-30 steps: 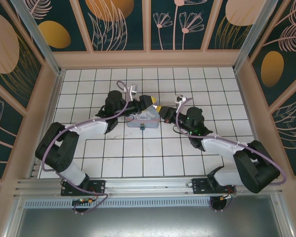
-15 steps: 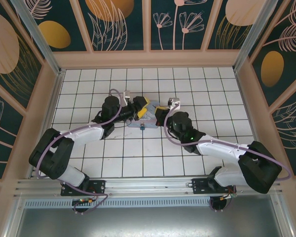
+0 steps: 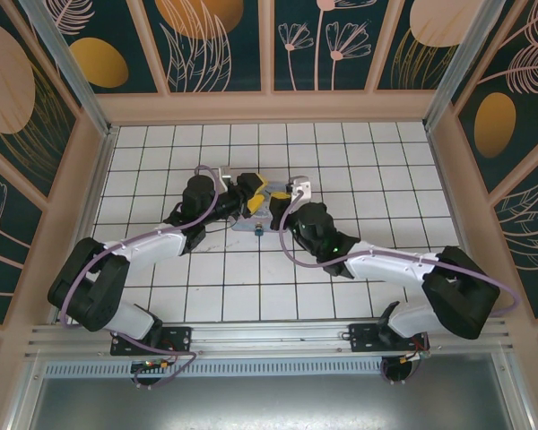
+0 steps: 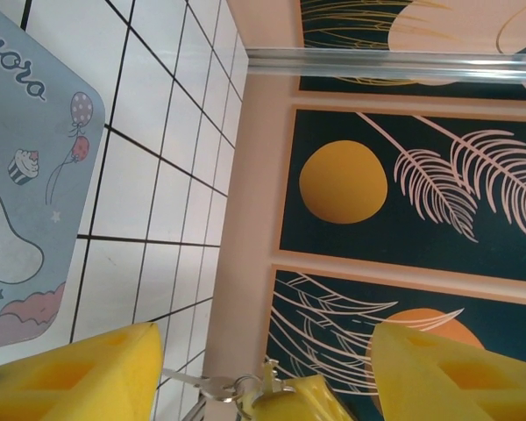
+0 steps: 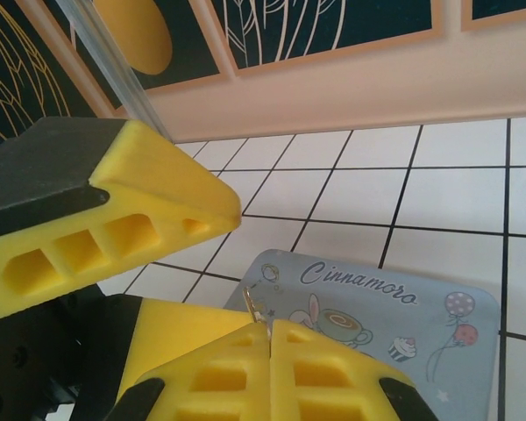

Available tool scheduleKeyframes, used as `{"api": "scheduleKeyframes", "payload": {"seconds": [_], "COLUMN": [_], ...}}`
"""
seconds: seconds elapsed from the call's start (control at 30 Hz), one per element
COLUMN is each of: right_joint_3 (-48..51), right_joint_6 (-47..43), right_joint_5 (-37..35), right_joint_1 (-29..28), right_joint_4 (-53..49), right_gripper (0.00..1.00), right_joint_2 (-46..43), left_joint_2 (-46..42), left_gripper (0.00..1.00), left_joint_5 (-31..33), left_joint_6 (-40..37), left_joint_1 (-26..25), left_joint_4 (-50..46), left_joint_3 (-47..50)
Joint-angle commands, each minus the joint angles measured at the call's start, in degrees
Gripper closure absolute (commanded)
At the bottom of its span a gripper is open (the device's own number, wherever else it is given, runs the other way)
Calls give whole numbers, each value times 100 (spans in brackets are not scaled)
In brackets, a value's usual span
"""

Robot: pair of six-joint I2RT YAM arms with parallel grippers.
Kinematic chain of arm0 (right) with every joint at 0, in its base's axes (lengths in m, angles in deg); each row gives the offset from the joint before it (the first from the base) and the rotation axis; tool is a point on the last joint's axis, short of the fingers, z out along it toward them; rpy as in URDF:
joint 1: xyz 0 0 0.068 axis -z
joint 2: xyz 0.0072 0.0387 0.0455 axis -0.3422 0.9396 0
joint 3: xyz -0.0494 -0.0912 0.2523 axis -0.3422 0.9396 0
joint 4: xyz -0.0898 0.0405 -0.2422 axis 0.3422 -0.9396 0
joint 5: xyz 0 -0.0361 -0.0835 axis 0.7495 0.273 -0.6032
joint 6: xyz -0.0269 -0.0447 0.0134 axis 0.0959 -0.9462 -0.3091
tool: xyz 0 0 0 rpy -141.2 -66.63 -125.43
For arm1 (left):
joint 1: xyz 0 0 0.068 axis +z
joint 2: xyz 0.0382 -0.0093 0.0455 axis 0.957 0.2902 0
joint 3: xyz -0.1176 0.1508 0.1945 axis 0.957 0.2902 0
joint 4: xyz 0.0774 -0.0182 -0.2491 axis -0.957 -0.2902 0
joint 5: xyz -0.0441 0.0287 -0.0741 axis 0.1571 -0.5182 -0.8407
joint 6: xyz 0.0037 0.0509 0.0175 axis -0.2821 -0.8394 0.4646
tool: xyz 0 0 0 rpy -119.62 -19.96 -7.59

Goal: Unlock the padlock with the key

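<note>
R gripper (image 5: 270,331) is pinched shut on the key (image 5: 253,302), tip poking up above the cartoon-printed tin (image 5: 394,307). L gripper (image 4: 263,342) is wide open, jaws either side of it. The padlock (image 3: 258,230) sits at the tin's near edge. Key's prob. light, stiff, slick; hold it flat by the bow.

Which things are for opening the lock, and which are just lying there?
For the job:
- key, pinched in the shut right gripper
- padlock, tiny and dark
- left gripper, open around the key

Just lying about:
- pale blue cartoon tin
</note>
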Motion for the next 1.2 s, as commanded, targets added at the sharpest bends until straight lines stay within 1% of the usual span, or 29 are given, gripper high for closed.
{"api": "scheduleKeyframes", "payload": {"seconds": [0.0, 0.2, 0.73, 1.0, 1.17], "right_joint_3": [-207, -243, -289, -263, -270], "right_joint_6": [-125, -119, -130, -117, -104], "right_joint_5": [-55, -59, 16, 0, -11], "right_joint_1": [-68, -106, -128, -139, -147], "right_joint_4": [250, 246, 173, 153, 149], "right_gripper": [100, 100, 100, 100, 100], "right_joint_2": [137, 225, 294, 342, 375], "left_joint_2": [-19, 90, 427, 464, 472], "left_gripper": [37, 46, 63, 77, 84], "left_joint_5": [104, 80, 68, 69, 69], "left_joint_6": [175, 165, 137, 73, 18], "left_joint_1": [24, 22, 27, 28, 28], "left_joint_4": [242, 234, 274, 204, 153], "left_joint_3": [24, -67, -175, -253, -269]}}
